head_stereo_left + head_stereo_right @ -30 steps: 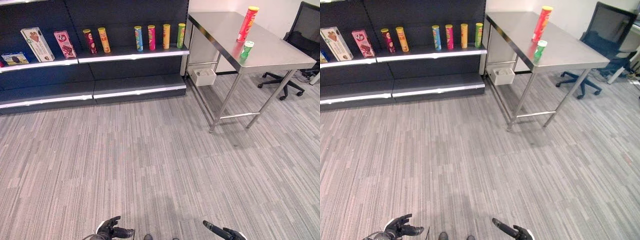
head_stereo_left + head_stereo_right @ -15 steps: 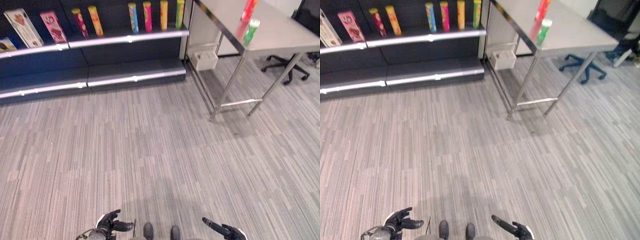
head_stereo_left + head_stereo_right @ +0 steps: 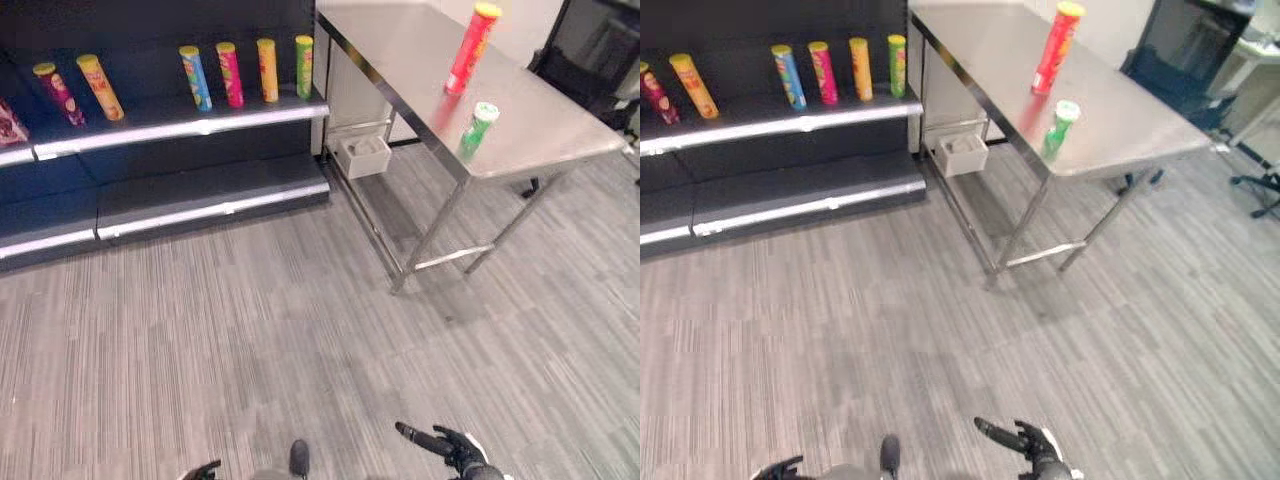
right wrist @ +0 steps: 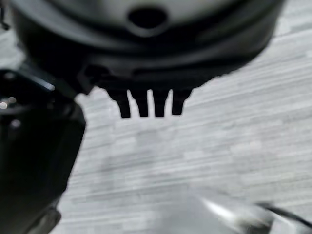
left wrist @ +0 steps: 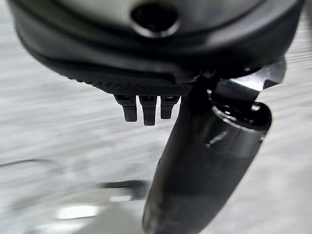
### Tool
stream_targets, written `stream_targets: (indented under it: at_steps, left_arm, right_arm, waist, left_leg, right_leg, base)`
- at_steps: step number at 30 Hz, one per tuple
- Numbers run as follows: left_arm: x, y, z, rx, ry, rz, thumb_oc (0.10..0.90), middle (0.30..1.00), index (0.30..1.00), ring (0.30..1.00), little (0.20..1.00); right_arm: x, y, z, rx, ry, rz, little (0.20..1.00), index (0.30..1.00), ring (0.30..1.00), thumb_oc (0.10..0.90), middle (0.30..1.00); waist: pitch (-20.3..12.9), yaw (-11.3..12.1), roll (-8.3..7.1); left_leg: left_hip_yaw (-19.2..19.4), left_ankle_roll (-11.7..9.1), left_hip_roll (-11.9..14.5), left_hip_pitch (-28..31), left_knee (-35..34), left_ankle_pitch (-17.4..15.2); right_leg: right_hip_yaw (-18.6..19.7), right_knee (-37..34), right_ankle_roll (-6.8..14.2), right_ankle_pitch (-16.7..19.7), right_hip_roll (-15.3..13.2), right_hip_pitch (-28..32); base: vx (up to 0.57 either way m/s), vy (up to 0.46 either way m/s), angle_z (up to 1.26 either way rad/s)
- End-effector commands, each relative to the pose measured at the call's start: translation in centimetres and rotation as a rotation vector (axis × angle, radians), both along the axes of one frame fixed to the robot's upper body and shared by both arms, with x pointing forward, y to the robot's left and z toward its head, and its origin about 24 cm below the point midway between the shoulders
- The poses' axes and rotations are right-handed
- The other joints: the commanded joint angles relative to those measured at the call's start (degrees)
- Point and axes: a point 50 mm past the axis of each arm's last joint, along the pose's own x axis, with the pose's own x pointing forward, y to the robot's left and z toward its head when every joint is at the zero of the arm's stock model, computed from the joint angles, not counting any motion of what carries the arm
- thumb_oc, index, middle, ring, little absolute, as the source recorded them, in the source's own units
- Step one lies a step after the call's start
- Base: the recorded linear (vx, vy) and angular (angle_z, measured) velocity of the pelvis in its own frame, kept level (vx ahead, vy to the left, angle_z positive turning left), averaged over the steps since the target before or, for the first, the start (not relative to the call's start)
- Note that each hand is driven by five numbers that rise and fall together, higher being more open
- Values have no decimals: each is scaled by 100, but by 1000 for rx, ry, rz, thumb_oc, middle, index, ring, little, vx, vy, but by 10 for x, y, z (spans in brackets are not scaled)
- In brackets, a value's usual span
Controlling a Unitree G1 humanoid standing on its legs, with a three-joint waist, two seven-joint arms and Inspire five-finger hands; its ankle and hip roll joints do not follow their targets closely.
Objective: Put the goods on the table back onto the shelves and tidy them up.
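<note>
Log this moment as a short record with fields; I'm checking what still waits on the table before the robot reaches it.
on table: tall red can upright, short green can upright nearer the front edge; the two stand apart
table: steel table, right of the shelves
on shelf: four cans in a row, two more further left
under table: white box on the floor
left robot hand: fingers straight, holding nothing
right robot hand: fingers straight, holding nothing
</note>
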Motion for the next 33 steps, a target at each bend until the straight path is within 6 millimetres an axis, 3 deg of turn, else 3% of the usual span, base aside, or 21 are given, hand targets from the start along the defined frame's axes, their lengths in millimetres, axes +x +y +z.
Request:
stream_targets:
  at_steps: [1, 3, 5, 6, 7, 9, 16, 22, 28, 29, 31, 33]
  left_arm:
    - [32, 3, 13, 40, -102, -67, 800, 900, 900, 900, 900]
    - [38, 2, 15, 47, -117, -82, 800, 900, 900, 900, 900]
    - [43, 3, 16, 64, -119, -103, 800, 900, 900, 900, 900]
    - [43, 3, 16, 64, -119, -103, 800, 900, 900, 900, 900]
    - [47, 2, 18, 68, -128, -110, 800, 900, 900, 900, 900]
    - [48, 0, 18, 73, -134, -132, 800, 900, 900, 900, 900]
    - [46, -10, 15, 45, -146, -125, 800, 900, 900, 900, 900]
    - [42, -11, 13, 45, -134, -121, 800, 900, 900, 900, 900]
    - [36, -10, 10, 46, -104, -129, 800, 900, 900, 900, 900]
    - [36, -10, 10, 46, -104, -130, 800, 900, 900, 900, 900]
    - [39, -9, 12, 44, -116, -138, 800, 900, 900, 900, 900]
    - [48, -9, 17, 47, -145, -161, 800, 900, 900, 900, 900]
  right_arm:
    - [31, -28, 21, -74, -130, -44, 900, 900, 900, 800, 900]
    - [31, -31, 22, -80, -129, -63, 900, 900, 900, 800, 900]
    - [28, -33, 20, -82, -116, -87, 900, 900, 900, 800, 900]
    - [28, -33, 20, -82, -116, -87, 900, 900, 900, 800, 900]
    - [22, -34, 17, -82, -92, -106, 900, 900, 900, 800, 900]
    - [12, -38, 14, -92, -59, -119, 900, 900, 900, 800, 900]
    - [-13, -52, 7, -115, 37, -180, 900, 900, 900, 800, 900]
    - [-14, -51, 6, -118, 54, -165, 900, 900, 900, 800, 900]
    - [-13, -49, 6, -111, 47, -149, 900, 900, 900, 800, 900]
    - [-13, -49, 6, -109, 46, -147, 900, 900, 900, 800, 900]
    - [-12, -49, 7, -103, 32, -138, 900, 900, 900, 800, 900]
    - [-10, -52, 10, -112, 15, -134, 900, 900, 900, 800, 900]
  waist:
    - [287, -180, 416]
    - [366, -339, 417]
    - [395, -503, 328]
    - [391, -508, 330]
    - [373, -627, 242]
    - [362, -642, 190]
    - [136, -629, 252]
    - [125, -559, 271]
    - [119, -576, 271]
    - [117, -589, 273]
    - [196, -595, 211]
    - [398, -571, 95]
  left_leg:
    - [67, -613, 602, -137, -396, 102]
    - [34, -688, 588, 86, -396, -81]
    - [-56, -789, 521, 359, -396, -312]
    - [-59, -790, 524, 350, -396, -305]
    - [-134, -855, 481, 488, -396, -448]
    - [-226, -860, 451, 628, -396, -582]
    - [-342, -987, 661, 717, -396, -633]
    - [-259, -1089, 775, 750, -301, -706]
    - [-171, -1228, 904, 672, 336, -739]
    - [-137, -1279, 937, 621, 576, -667]
    - [-145, -1363, 988, 191, 1872, -226]
    - [-374, -1389, 1018, -650, 3580, 340]
  right_leg:
    - [-1061, -3595, -195, 230, -406, 1094]
    - [-1363, -4718, -186, 117, -309, 930]
    - [-1364, -6068, -61, 337, -50, 840]
    - [-1372, -6110, -63, 366, -43, 852]
    - [-1214, -6799, 100, 668, 53, 719]
    - [-1132, -7159, 129, 802, 82, 854]
    - [-1167, -7457, -75, 854, 305, 1298]
    - [-1217, -7452, -152, 671, 382, 1459]
    - [-1210, -7480, -285, 471, 481, 1674]
    - [-1192, -7480, -321, 426, 515, 1716]
    - [-1079, -7480, -490, 275, 607, 1908]
    - [-994, -7450, -656, 221, 647, 2048]
  base:
    - [507, 126, 33]
    - [357, -74, 18]
    - [323, -100, 13]
    - [353, -107, 29]
    - [331, -97, 23]
    - [338, -103, 47]
    - [207, -113, 8]
    - [89, -80, 2]
    - [82, -75, -4]
    - [84, -105, 5]
    - [114, -183, -11]
    - [38, -232, -34]
